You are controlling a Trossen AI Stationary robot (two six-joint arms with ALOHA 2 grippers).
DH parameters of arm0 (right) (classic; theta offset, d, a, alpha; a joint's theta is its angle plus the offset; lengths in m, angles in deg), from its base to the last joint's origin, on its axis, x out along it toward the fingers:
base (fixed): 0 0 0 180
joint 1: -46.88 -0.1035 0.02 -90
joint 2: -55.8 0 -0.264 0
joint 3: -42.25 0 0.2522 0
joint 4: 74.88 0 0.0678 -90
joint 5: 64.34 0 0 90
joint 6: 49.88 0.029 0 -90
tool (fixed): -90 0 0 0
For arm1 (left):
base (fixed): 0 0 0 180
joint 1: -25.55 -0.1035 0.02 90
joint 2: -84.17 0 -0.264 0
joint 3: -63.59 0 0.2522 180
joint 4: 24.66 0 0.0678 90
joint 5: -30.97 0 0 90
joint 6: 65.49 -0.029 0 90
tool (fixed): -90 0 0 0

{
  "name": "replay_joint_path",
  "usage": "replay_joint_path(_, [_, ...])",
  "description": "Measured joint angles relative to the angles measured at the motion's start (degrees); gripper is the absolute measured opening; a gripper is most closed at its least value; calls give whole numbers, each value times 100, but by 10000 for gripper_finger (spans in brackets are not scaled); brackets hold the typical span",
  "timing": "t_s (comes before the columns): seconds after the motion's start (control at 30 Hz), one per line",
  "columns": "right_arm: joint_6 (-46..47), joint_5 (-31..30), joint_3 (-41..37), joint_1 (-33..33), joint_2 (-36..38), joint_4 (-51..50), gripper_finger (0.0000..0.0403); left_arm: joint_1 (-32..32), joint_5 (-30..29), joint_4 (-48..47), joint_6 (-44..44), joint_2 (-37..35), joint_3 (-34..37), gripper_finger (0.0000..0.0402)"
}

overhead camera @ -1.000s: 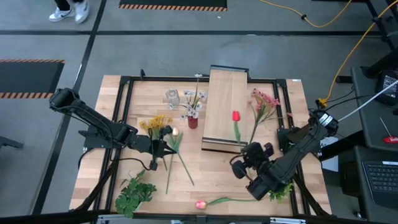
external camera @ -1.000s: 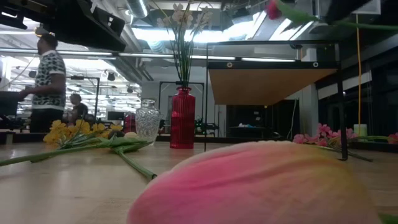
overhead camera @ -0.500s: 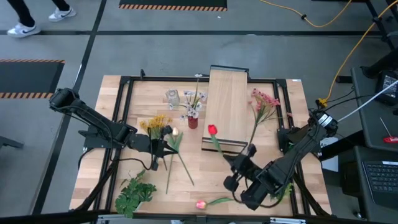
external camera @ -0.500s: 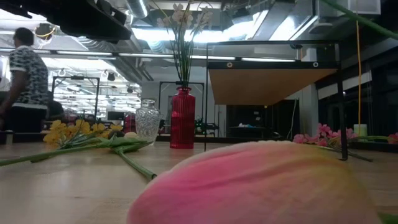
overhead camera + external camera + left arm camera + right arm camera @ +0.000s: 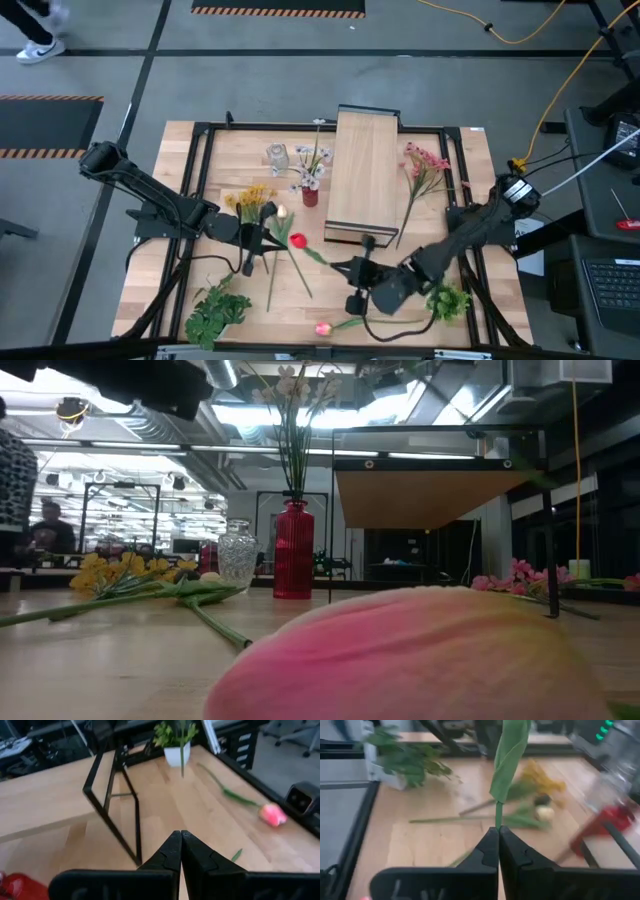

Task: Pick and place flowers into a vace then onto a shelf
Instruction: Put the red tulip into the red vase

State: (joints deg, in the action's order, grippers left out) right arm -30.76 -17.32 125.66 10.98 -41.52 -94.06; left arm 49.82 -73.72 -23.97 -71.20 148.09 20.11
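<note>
My right gripper point(image 5: 357, 270) is shut on the red rose point(image 5: 297, 241), left of the shelf point(image 5: 365, 175), a light-wood plank on a dark frame. My left gripper point(image 5: 250, 252) is shut and holds nothing; it hangs over the yellow daisies point(image 5: 250, 200) and loose stems. The clear glass vase point(image 5: 277, 157) stands on the table's far part, also in the low view point(image 5: 237, 555). Pink blossom sprays point(image 5: 425, 165) lie right of the shelf. The pink tulip point(image 5: 323, 328) lies at the near edge and fills the low view point(image 5: 400, 660). My right gripper pinches the rose's green stem point(image 5: 496, 820) between its two fingertips, around mid-stem. The fingers come level from the table's right. The rose is lifted clear, its stem reaching leftward with a leaf point(image 5: 510, 750) and the red blossom at the far end.
A red cylinder vase point(image 5: 310, 195) with white sprigs stands between the glass vase and the shelf. Green leafy bunches sit at the near left point(image 5: 215, 315) and near right point(image 5: 445, 300). A dark frame rims the table. People move in the room behind.
My right gripper has swung from the shelf's near end toward the table's left and near edge, carrying the rose. The blossom has gone from over the shelf to beside the loose stems, and the stem has turned to point left. My left arm has risen a little.
</note>
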Motion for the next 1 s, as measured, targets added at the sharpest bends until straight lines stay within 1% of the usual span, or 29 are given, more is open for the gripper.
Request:
replay_joint_path(0.1, [-1006, 630, -267, 248, 146, 967, 0, 0, 208, 119, 1, 0, 0, 6])
replay_joint_path(0.17, [-1465, 982, -506, 407, 235, 1484, 0, 0, 293, 174, 1, -1, 0, 6])
replay_joint_path(0.3, [-2085, 1471, -1053, 688, 317, 2322, 0, 0, 210, 511, 0, -2, 0, 7])
replay_joint_path(0.4, [-2320, 2116, -1440, 919, 319, 3115, 0, 0, 198, 847, -148, -2, 0, 16])
replay_joint_path(0.47, [-2534, 2586, -1650, 1053, 319, 3738, 0, 0, 210, 1085, -194, -2, 0, 29])
replay_joint_path(0.5, [-2629, 2727, -1734, 1105, 319, 4011, 0, 0, 240, 1157, -193, -2, 0, 38])
replay_joint_path(0.57, [-2826, 2835, -1847, 1191, 319, 4381, 0, 0, 277, 1229, -193, -2, 0, 60])
replay_joint_path(0.7, [-2931, 2948, -1858, 1317, 319, 4671, 0, 0, 275, 1499, -49, -2, 0, 111])
replay_joint_path(0.83, [-3143, 3326, -1858, 1403, 319, 4844, 0, 0, 19, 1860, 40, -2, 0, 158])
replay_joint_path(0.93, [-3164, 3382, -1853, 1457, 319, 4849, 0, -4, -62, 2058, 47, 2, 0, 179])
replay_joint_path(1.0, [-3166, 3387, -1853, 1504, 319, 4859, 0, -6, -40, 2252, 49, 74, -2, 185])
